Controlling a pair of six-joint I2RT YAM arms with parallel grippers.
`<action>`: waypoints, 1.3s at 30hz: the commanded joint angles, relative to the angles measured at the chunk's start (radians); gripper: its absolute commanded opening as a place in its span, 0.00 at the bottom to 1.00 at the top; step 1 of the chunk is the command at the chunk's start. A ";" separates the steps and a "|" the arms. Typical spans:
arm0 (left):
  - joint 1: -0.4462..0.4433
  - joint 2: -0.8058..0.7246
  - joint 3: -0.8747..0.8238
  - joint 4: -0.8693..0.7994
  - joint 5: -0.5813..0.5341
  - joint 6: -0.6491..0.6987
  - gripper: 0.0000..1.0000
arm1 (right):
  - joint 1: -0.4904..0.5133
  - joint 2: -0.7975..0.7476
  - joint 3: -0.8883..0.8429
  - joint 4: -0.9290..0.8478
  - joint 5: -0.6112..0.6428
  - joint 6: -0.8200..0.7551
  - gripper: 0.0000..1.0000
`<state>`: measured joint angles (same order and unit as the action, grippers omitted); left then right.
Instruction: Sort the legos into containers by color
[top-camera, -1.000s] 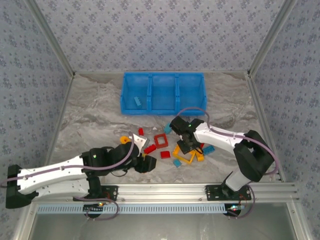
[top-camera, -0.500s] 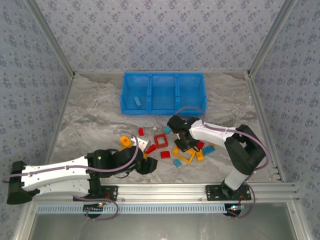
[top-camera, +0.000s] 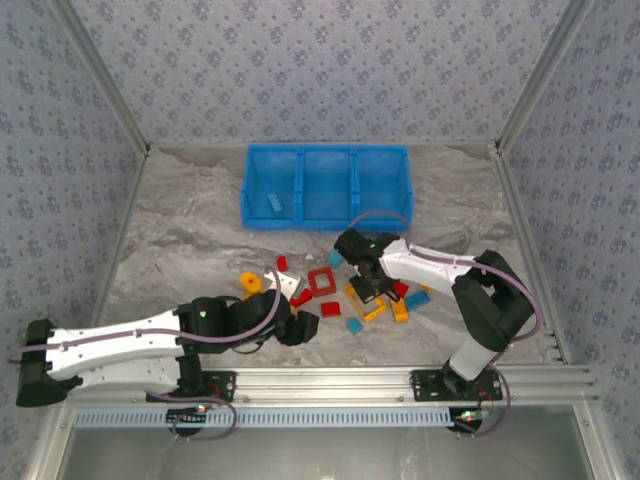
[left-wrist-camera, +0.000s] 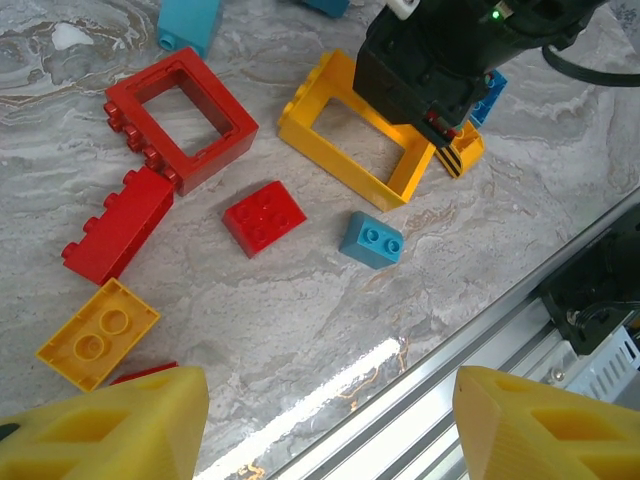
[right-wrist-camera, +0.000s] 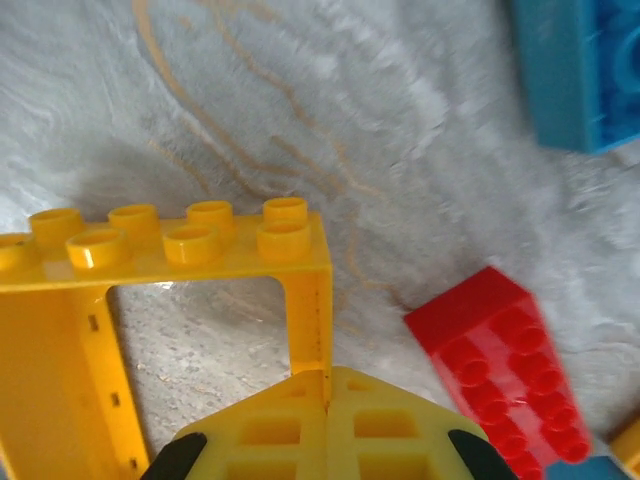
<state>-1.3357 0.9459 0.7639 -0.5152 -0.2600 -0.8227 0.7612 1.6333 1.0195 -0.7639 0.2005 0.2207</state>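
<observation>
- the table is flat grey marble-look, and patterned walls box it in on three sides.
- your right gripper is pinched tight on one thin wall of the yellow frame. the frame's studded side lies just ahead of those jaws, and a red brick lies close on their right.
- your left gripper stands wide above the table, with nothing between its fingers.
- the loose legos spread out ahead of the left jaws. nearest are a small red brick and a light blue brick, with the red frame further ahead.
- a long red brick and a yellow brick lie ahead and to the left of those jaws.
- the blue bin sits well beyond both pairs of jaws, near the far wall. one light blue piece lies in its left compartment.
- the metal rail runs close on the right of the left jaws.
- blue bricks lie between the right jaws and the bin, and bare marbled surface lies wide to the left of the left jaws.
</observation>
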 joint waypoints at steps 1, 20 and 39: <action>-0.006 0.019 0.061 0.040 -0.031 0.021 0.66 | -0.010 -0.090 0.059 -0.062 0.098 0.030 0.01; 0.273 0.590 0.762 -0.136 0.008 0.182 0.76 | -0.435 0.233 0.679 0.031 0.039 0.085 0.00; 0.343 1.023 1.291 -0.311 -0.057 0.277 0.74 | -0.535 0.696 1.091 0.007 -0.188 0.098 0.00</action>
<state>-0.9791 1.9312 1.9747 -0.7612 -0.2775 -0.5880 0.2302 2.2993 2.0560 -0.7284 0.0513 0.3103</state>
